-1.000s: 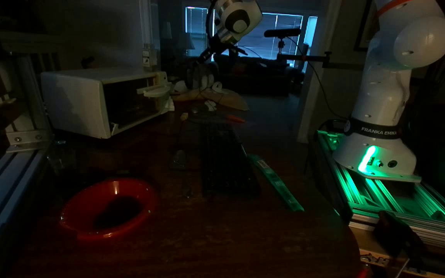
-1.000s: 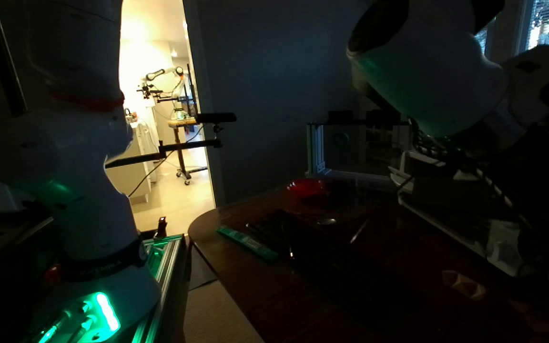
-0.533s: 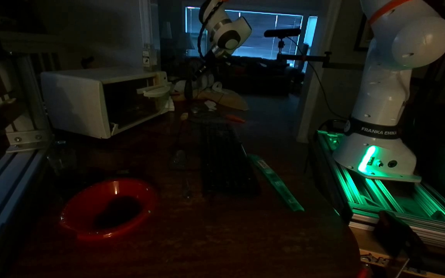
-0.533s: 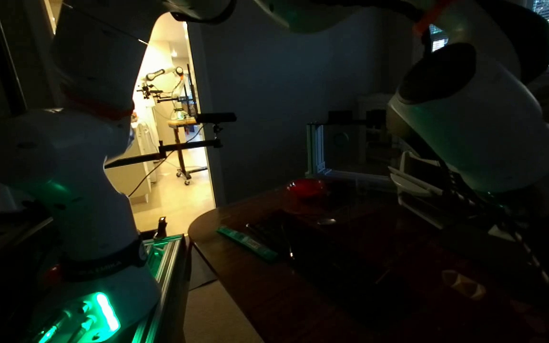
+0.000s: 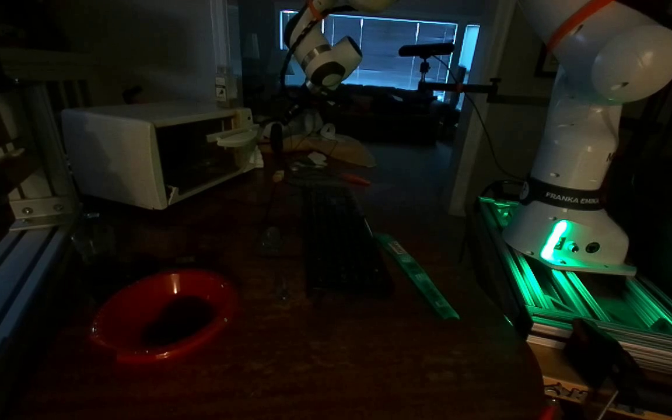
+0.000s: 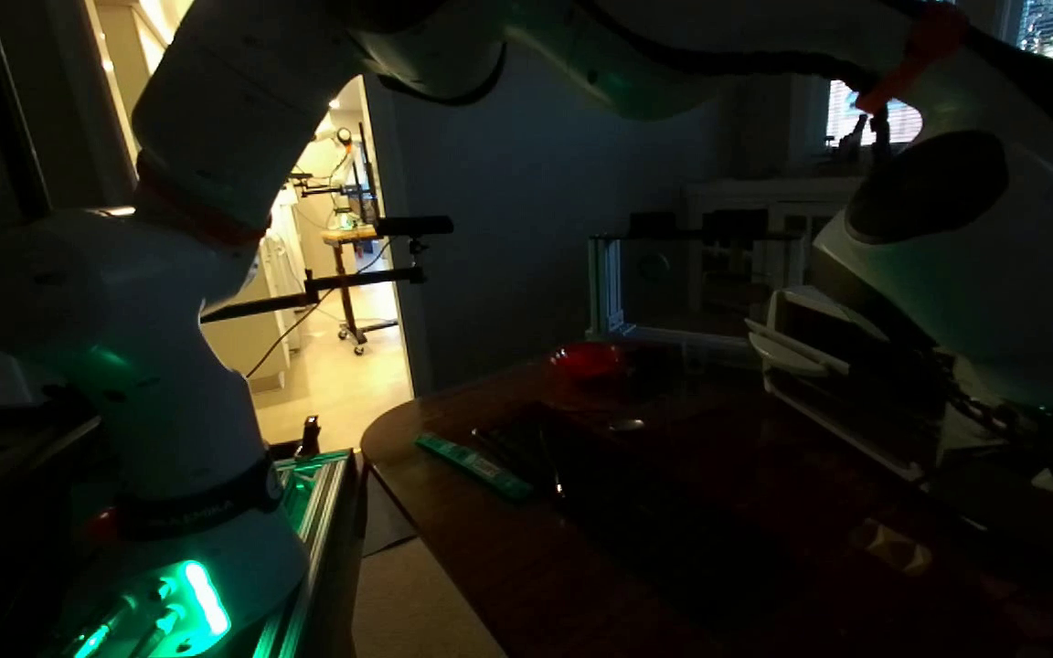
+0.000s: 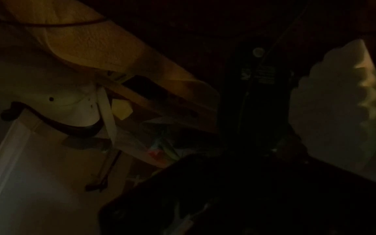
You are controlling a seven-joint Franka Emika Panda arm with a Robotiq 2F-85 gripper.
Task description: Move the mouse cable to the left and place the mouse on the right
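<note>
Looking along the dark brown wooden table (image 5: pixel 336 373) in an exterior view, you have the white box-shaped oven (image 5: pixel 111 157) at far left, the long black keyboard (image 5: pixel 345 251) mid-table and the glossy red round bowl (image 5: pixel 132 318) at near left. Your black gripper (image 5: pixel 287 114) is closed at the far end, the dark oval computer mouse (image 7: pixel 266 101) hanging from it; whether it pinches shell or thin cable (image 7: pixel 247 93), you cannot tell.

Pale-lettered dark mouse (image 7: pixel 263 104), red bowl (image 5: pixel 132 315), green strip (image 5: pixel 417 277)
</note>
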